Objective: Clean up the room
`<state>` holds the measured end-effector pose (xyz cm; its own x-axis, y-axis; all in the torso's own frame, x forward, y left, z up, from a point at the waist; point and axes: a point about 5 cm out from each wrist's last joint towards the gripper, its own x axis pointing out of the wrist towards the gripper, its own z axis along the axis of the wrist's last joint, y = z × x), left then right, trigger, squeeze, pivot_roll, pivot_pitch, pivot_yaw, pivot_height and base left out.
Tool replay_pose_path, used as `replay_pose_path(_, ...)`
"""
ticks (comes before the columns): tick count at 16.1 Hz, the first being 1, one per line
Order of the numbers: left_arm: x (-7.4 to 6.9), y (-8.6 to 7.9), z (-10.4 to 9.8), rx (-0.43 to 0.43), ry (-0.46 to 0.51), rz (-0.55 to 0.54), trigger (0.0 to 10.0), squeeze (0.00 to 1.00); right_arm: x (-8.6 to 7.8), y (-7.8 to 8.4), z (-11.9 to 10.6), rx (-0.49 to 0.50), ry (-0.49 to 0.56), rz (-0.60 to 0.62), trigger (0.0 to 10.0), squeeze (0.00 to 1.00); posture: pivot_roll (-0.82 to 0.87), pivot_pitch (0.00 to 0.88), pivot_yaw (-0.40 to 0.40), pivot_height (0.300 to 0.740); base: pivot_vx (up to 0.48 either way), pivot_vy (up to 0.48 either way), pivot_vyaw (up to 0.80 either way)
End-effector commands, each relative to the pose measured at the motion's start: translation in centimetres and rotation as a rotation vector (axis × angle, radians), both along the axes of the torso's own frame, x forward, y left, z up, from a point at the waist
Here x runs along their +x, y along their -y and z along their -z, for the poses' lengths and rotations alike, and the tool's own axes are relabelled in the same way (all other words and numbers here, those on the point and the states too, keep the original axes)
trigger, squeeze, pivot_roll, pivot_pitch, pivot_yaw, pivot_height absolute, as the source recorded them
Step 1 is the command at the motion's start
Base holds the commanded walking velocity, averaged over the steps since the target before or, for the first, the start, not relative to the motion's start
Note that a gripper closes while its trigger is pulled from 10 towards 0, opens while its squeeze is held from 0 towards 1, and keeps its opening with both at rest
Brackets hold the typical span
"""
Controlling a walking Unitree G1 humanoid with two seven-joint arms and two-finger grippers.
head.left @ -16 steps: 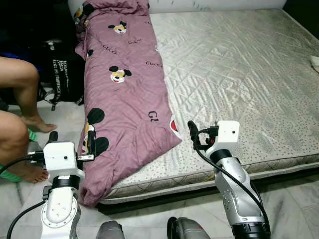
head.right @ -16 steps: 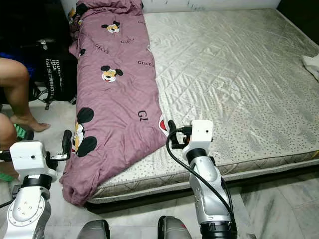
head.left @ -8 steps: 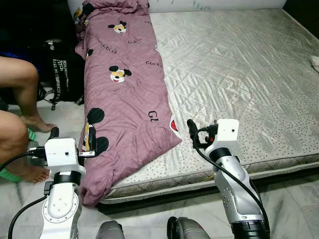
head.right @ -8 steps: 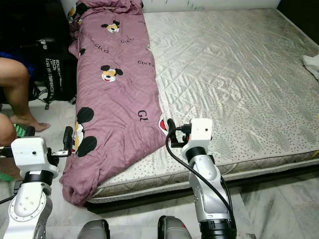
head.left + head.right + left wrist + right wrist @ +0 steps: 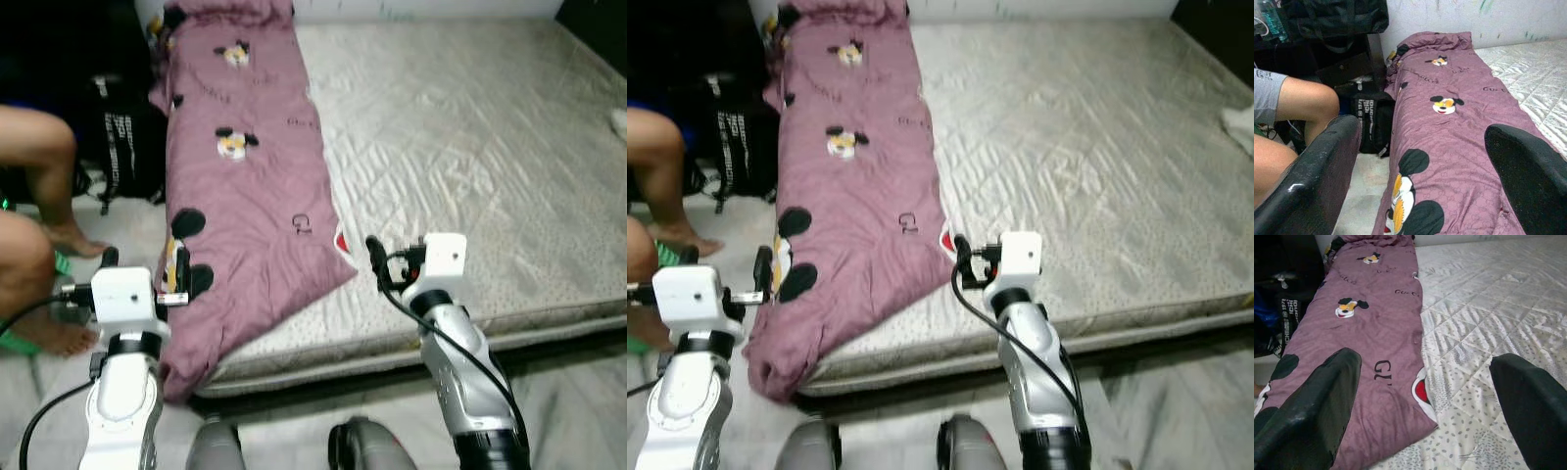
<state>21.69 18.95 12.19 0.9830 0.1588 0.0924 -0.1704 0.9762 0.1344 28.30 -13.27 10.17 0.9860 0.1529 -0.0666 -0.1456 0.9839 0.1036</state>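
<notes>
A purple blanket (image 5: 245, 186) with cartoon mouse prints lies along the left side of the bed (image 5: 470, 147), its near end drooping over the bed's front corner toward the floor (image 5: 127, 220). The left tool (image 5: 142, 279) hovers just beside that hanging end, fingers spread wide and empty. The right tool (image 5: 1420, 396) hangs over the bed's front edge, near the blanket's right border, also wide apart and empty. A person's bare legs (image 5: 39, 166) and a black bag (image 5: 122, 147) sit left of the bed.

home bedroom; mattress (image 5: 470, 147), quilt (image 5: 245, 186)
</notes>
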Motion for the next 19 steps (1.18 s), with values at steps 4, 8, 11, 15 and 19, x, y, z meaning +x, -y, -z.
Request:
replay_pose_path(4, -0.04, -0.15, 0.47, 0.01, -0.025, -0.011, 10.0, 0.0, 0.06, -0.06, 0.27, 0.0, -0.013, -0.006, 10.0, 0.0, 0.1, 0.137, -0.03, 0.574, 0.0, 0.0, 0.0)
replay_pose_path(8, 0.1, -0.14, 0.43, 0.014, -0.024, -0.015, 10.0, 0.0, 0.24, -0.12, 0.3, -0.002, -0.016, -0.013, 10.0, 0.0, 0.1, 0.139, -0.031, 0.559, 0.0, 0.0, 0.0)
replay_pose_path(11, 0.2, -0.09, 0.37, 0.021, -0.024, -0.026, 10.0, 0.0, 0.4, -0.16, 0.34, -0.007, -0.019, -0.02, 10.0, 0.0, 0.09, 0.144, -0.034, 0.559, 0.0, 0.0, 0.0)
replay_pose_path(15, 0.27, -0.05, 0.35, 0.024, -0.024, -0.027, 10.0, 0.0, 0.52, -0.31, 0.38, -0.009, -0.02, -0.032, 10.0, 0.0, 0.1, 0.146, -0.037, 0.559, 0.0, 0.0, 0.0)
replay_pose_path(19, 0.33, 0.01, 0.41, 0.028, -0.027, -0.028, 10.0, 0.0, 0.55, -0.43, 0.42, -0.005, -0.02, -0.042, 10.0, 0.0, 0.09, 0.149, -0.035, 0.539, 0.0, 0.0, 0.0)
